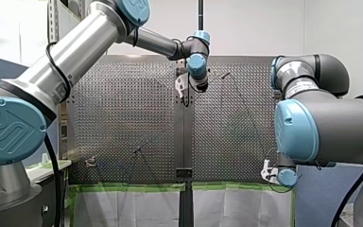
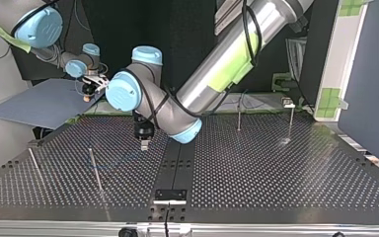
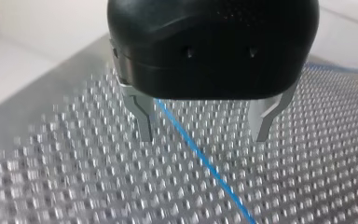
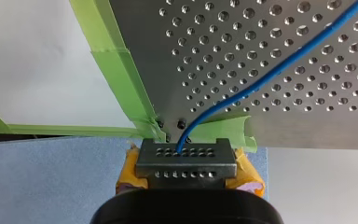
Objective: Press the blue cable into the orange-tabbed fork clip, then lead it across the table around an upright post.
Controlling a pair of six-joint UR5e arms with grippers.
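The blue cable [image 3: 205, 161] lies on the perforated table and runs below and between the metal fingers [image 3: 143, 122] of my left gripper [image 3: 204, 133], which hangs open just above it. In the top view that gripper [image 2: 144, 144] is left of the table's middle, over a faint stretch of the cable [image 2: 114, 160]. At the table's corner my right gripper [image 4: 184, 156] with yellow pads is shut on the cable's end [image 4: 223, 100]. The orange-tabbed fork clip [image 2: 288, 102] stands at the top view's far right, away from both grippers.
Thin upright posts stand on the table: one [image 2: 94, 170] and another [image 2: 34, 165] at the top view's near left, two [image 2: 239, 116] at the far right. Green tape [image 4: 116, 70] edges the table. A blue-grey sheet [image 2: 39, 101] lies beyond the corner.
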